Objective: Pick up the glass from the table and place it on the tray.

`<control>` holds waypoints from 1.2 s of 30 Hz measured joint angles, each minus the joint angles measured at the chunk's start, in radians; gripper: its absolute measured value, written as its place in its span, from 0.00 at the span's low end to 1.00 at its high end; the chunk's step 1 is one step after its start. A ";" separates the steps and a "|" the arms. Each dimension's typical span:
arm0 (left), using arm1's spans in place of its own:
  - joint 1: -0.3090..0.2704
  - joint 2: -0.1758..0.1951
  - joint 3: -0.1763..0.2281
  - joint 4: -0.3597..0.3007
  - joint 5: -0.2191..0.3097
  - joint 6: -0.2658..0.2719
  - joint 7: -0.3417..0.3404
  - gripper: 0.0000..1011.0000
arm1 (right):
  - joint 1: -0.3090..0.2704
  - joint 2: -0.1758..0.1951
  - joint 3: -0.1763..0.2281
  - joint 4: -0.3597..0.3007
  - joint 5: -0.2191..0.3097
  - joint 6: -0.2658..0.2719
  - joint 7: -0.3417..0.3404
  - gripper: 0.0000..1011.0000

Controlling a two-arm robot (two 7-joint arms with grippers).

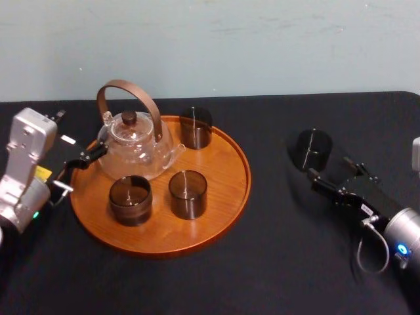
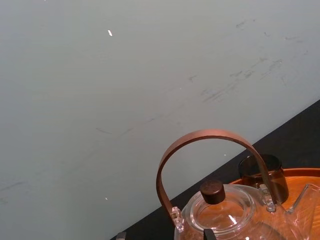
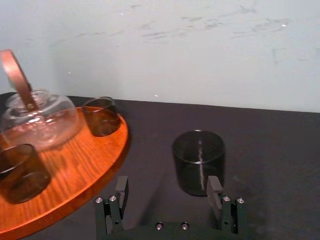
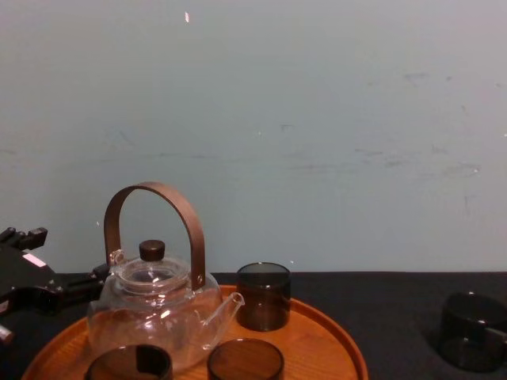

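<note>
dark glass (image 1: pixel 313 149) stands upright on the black table (image 1: pixel 275 262), well right of the round tray (image 1: pixel 223 164) (orange-brown wood).

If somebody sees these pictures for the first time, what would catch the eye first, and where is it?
First the round orange-brown tray left of centre on the black table, carrying a glass teapot with an arched brown handle and three dark glasses. Next, a fourth dark glass standing alone on the table to the tray's right, just ahead of the open right gripper. The left gripper sits at the tray's left edge beside the teapot.
</note>
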 joint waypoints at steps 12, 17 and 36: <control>0.000 0.000 0.000 0.000 0.000 0.000 0.000 0.99 | 0.080 -0.024 0.007 0.109 -0.036 0.016 0.000 0.99; 0.000 0.000 0.000 0.000 0.000 0.000 0.000 0.99 | 0.125 -0.038 -0.003 0.164 -0.050 0.020 0.018 0.99; 0.000 0.000 0.000 0.000 0.000 0.000 0.000 0.99 | 0.236 -0.073 -0.028 0.305 -0.087 0.024 0.054 0.99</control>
